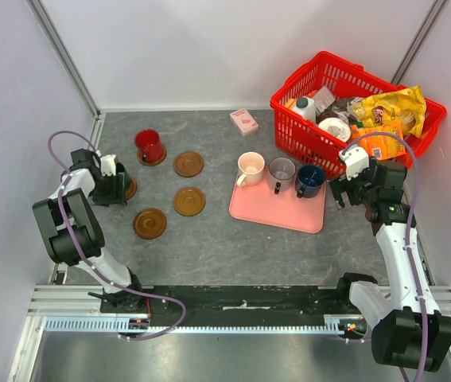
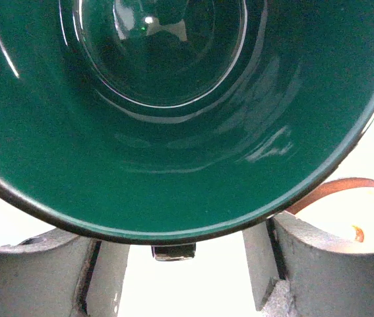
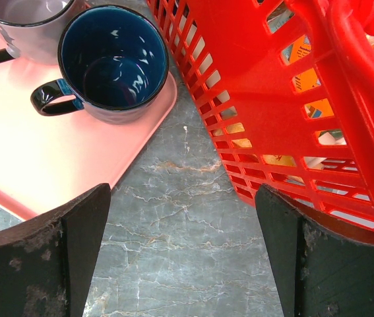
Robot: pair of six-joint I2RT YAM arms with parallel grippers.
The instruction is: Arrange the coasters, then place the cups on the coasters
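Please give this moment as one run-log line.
left gripper: open at dark green mug | right gripper: open, empty, beside pink tray | red mug: on coaster | on tray: cream mug, grey mug, navy mug

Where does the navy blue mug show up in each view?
Top external: navy blue mug at the far right corner of the pink tray, by the red basket.
Left wrist: not in it.
Right wrist: upper left, on the tray.
Shared landmark: the red basket.

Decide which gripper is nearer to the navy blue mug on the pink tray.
Right. The right gripper is just off the tray's right edge, beside the navy blue mug; the left gripper is across the table at the dark green mug.
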